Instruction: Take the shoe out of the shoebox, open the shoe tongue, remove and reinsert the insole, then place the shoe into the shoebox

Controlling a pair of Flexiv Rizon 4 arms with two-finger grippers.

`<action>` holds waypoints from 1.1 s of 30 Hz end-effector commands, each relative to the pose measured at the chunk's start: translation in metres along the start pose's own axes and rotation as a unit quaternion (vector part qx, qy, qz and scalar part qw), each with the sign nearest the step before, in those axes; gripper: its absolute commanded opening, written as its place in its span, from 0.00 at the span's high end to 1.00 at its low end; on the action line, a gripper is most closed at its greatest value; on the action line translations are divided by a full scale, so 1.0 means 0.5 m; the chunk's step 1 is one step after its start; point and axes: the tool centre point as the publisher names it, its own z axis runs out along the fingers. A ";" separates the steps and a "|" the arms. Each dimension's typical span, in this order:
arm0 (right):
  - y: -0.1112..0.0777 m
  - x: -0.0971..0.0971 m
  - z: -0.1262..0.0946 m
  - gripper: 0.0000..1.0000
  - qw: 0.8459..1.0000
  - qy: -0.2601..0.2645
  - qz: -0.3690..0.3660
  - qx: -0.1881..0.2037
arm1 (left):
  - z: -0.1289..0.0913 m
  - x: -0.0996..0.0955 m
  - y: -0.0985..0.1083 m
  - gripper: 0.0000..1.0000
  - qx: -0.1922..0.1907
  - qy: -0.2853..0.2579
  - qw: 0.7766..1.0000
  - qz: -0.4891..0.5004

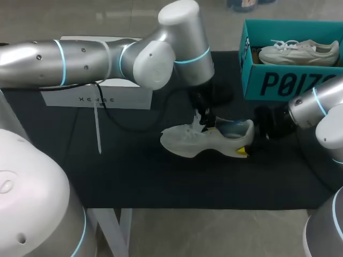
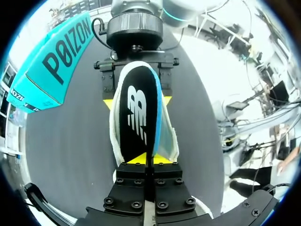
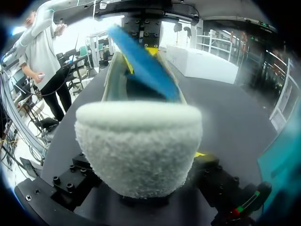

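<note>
The table has a black top and white legs.

White box rests on the black table; thin white strip hangs from the left arm.

Bright, even overhead light, with glints along the left arm's silver shell.

Setting: robotics lab. Evidence: left arm and right arm, silver, flanking black-covered table; teal shoebox far right.
</note>
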 end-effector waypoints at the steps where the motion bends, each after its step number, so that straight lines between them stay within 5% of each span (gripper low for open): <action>1: -0.009 -0.003 0.008 1.00 1.000 0.000 0.000 0.001 | -0.025 0.008 0.009 1.00 0.016 0.002 1.000 -0.005; 13: -0.009 -0.003 0.008 1.00 1.000 0.000 0.000 0.001 | -0.117 0.034 -0.048 1.00 0.154 0.059 0.986 -0.001; 28: -0.009 -0.003 0.008 1.00 1.000 0.000 0.000 0.001 | -0.276 0.065 -0.177 1.00 0.190 0.050 0.976 0.095; 33: -0.009 -0.003 0.008 1.00 1.000 0.000 0.000 0.001 | -0.376 0.105 -0.208 1.00 0.198 0.003 0.970 0.141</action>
